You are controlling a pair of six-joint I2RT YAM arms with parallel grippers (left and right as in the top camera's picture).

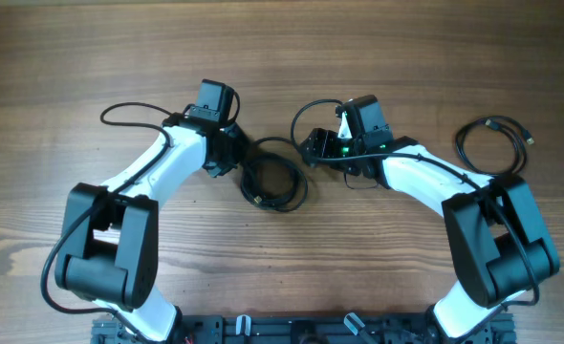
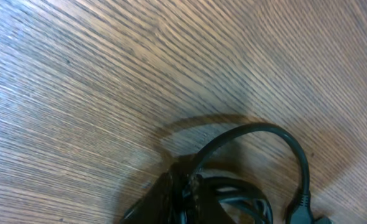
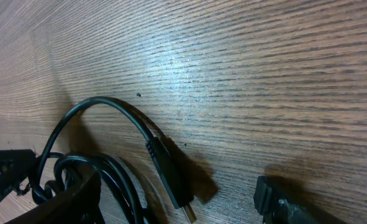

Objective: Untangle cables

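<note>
A tangled coil of black cables [image 1: 274, 183] lies at the table's centre between both arms. My left gripper [image 1: 236, 164] sits at the coil's left edge. In the left wrist view this gripper [image 2: 186, 190] is closing over the bundle; one cable arcs up and right [image 2: 258, 127] to a plug [image 2: 301, 210]. My right gripper [image 1: 313, 151] hovers at the coil's upper right. In the right wrist view the right gripper [image 3: 177, 198] stands open, with a silver-tipped black plug [image 3: 170, 177] lying between its fingers [image 3: 282, 204], untouched. Looped strands [image 3: 112, 171] lie by the left finger.
A separate black cable [image 1: 492, 143] lies looped at the far right, beside the right arm's elbow. Thicker black wires [image 1: 129, 113] run from the arms' wrists. The arm bases [image 1: 292, 330] stand along the front edge of the wooden table [image 1: 91, 48].
</note>
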